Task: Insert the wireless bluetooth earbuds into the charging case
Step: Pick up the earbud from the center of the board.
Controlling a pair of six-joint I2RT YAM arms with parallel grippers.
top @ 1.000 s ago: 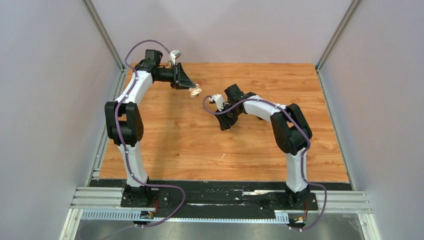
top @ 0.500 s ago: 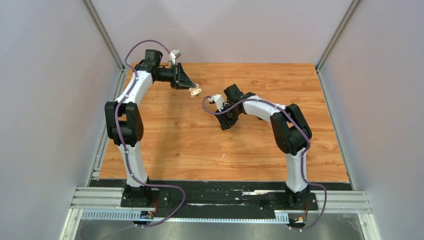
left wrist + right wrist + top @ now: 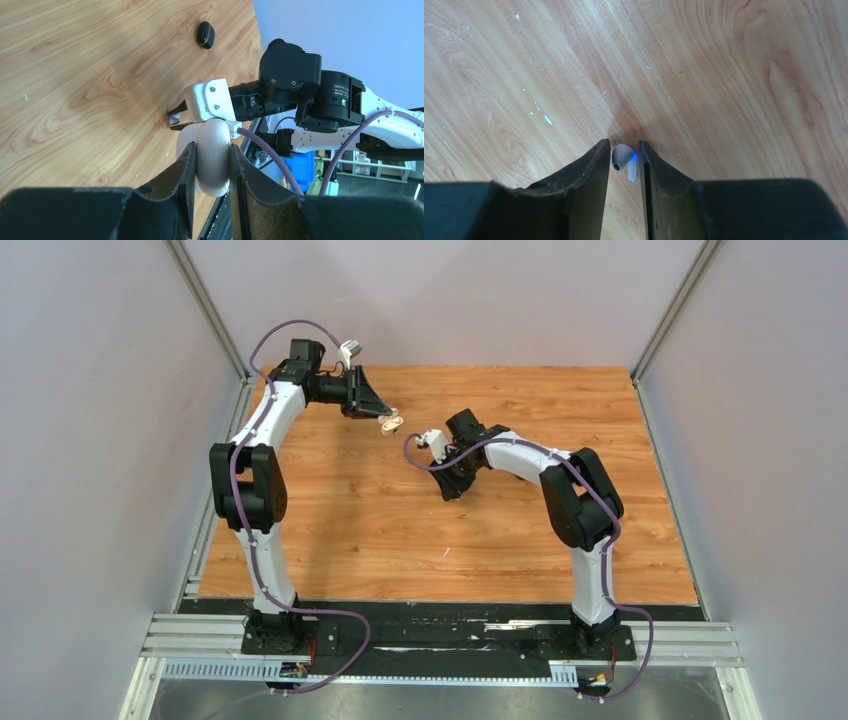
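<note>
My left gripper is shut on the white charging case and holds it in the air over the far left of the table; from above the case shows at the fingertips. My right gripper points down at the table near the middle, its jaws closing on a white earbud with a blue light on its side. The left wrist view also shows that earbud at the right fingertips. No other earbud can be made out for certain.
A small black oval thing lies on the wood beyond the right gripper; what it is cannot be told. A tiny white fleck sits toward the near edge. Grey walls stand on three sides of the table.
</note>
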